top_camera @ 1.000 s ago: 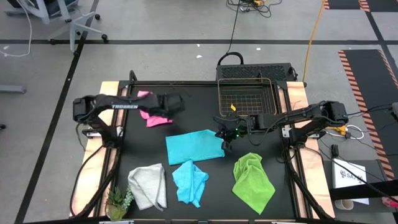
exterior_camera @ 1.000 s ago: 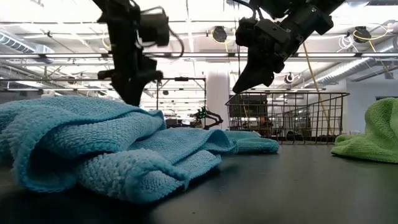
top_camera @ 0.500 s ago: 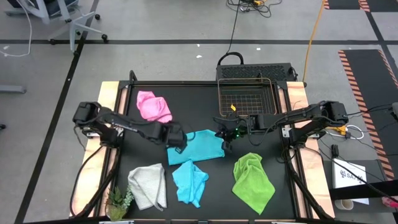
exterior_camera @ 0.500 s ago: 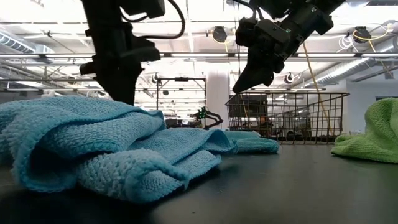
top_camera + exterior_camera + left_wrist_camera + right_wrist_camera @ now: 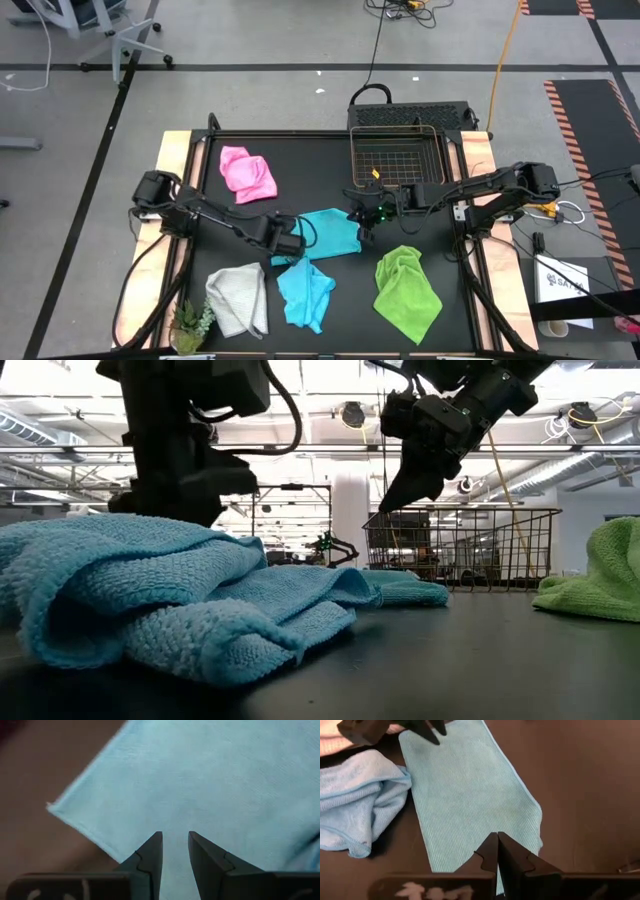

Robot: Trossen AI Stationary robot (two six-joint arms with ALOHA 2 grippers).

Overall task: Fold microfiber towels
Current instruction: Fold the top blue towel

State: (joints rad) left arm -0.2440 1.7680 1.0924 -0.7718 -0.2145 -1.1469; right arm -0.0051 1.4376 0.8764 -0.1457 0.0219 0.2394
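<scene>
Left end effector (image 5: 175,840) slightly parted over flat blue towel (image 5: 225,780), no legible writing

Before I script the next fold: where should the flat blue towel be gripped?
Probably at a free corner of the flat blue towel, pinching down from above: it lies spread flat, so only edges offer a bite. The left gripper hovers near its left corner.

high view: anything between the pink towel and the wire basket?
Nothing. In the high view, only bare black table separates the pink towel from the wire basket; both pincers are nearer the camera, at the flat blue towel.
</scene>
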